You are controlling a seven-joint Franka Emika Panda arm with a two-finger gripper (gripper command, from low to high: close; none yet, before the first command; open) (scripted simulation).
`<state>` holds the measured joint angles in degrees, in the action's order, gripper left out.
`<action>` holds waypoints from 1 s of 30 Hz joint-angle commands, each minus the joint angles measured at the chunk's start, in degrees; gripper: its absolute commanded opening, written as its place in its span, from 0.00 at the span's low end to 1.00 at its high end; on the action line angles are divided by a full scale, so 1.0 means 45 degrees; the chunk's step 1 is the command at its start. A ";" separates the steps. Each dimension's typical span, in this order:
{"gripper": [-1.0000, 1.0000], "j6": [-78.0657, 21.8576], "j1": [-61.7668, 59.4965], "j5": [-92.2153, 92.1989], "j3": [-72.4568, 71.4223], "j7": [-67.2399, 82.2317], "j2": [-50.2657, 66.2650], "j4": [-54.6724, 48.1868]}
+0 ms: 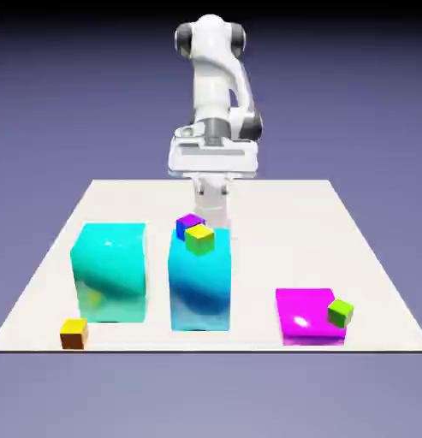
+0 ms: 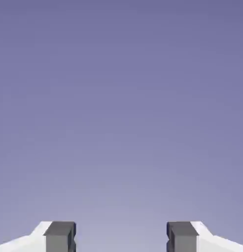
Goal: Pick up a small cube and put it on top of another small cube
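Hand view: claw (image 2: 121, 238) wide, empty, backdrop only; exterior view alone shows small cube (image 1: 74, 333) upright on table (image 1: 248, 205).

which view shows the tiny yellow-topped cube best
The exterior view. The small cube, yellow on top with orange-brown sides, sits in plain sight near the table's front edge at the exterior view's left, in front of a tall cyan block. The hand view shows none of it, only blue-violet backdrop and two grey fingertips.

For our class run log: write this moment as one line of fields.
gripper: open, empty | small cube: on table, untouched | arm: back, away from blocks | stacking: not begun
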<state>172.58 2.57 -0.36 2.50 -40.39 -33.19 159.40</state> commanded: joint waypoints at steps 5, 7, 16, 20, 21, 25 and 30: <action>0.50 -0.1313 0.1731 -0.0329 0.2308 0.1906 -0.0489 -0.1475; 0.50 -0.1838 0.2423 -0.0461 0.3231 0.2669 -0.0684 -0.2064; 0.50 -0.4201 0.5537 -0.1054 0.7384 0.6099 -0.1564 -0.4718; 0.50 -0.5251 0.6921 -0.1318 0.9229 0.7624 -0.1955 -0.5898; 0.50 -0.5513 0.7267 -0.1383 0.9691 0.8005 -0.2052 -0.6192; 0.50 -0.6564 0.8651 -0.1647 1.1537 0.9530 -0.2443 -0.7372; 0.50 -0.7876 1.0381 -0.1976 1.3844 1.1436 -0.2932 -0.8846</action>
<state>137.14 49.28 -9.25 64.80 11.07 -46.38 119.59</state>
